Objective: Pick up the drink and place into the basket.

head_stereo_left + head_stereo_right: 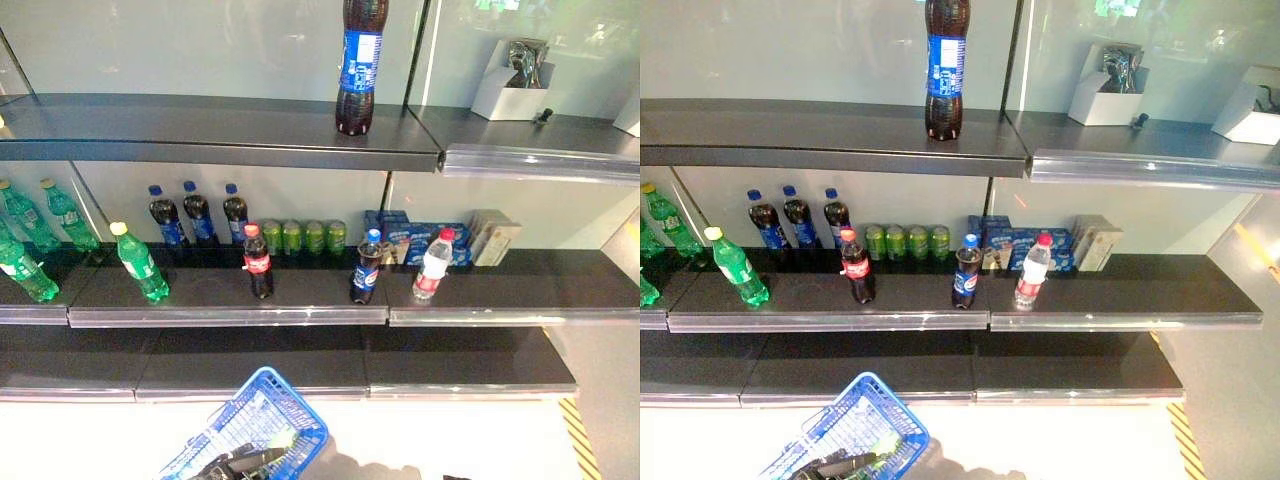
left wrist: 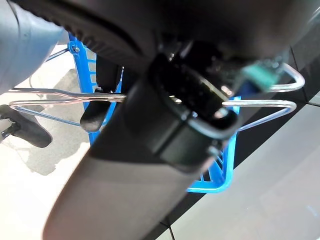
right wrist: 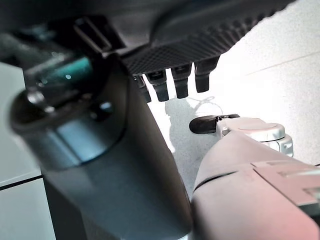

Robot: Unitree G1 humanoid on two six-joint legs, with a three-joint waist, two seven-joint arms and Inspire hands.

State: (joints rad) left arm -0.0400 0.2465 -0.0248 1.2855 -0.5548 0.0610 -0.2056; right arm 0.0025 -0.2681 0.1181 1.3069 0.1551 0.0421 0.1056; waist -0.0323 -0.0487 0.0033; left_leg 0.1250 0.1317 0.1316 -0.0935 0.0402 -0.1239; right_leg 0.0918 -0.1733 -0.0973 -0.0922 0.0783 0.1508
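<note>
Drinks stand on dark shelves. A tall blue-labelled cola bottle [image 1: 360, 65] is on the top shelf. On the middle shelf's front stand a red-capped cola bottle [image 1: 258, 262], a blue-capped cola bottle [image 1: 367, 267] and a clear water bottle [image 1: 433, 266]. My left hand [image 1: 235, 462] is low at the front, shut on the wire handles [image 2: 260, 102] of the blue basket [image 1: 272, 385]. My right hand [image 3: 200, 30] shows only in its wrist view, above the pale floor, fingers [image 3: 172, 82] relaxed and holding nothing.
Green bottles [image 1: 140, 262] stand at the left of the middle shelf. Three dark bottles [image 1: 198, 213], green cans [image 1: 303, 236] and blue boxes [image 1: 410, 240] line its back. A white box [image 1: 510, 85] sits on the top shelf at the right. Yellow-black tape [image 1: 578, 435] marks the floor.
</note>
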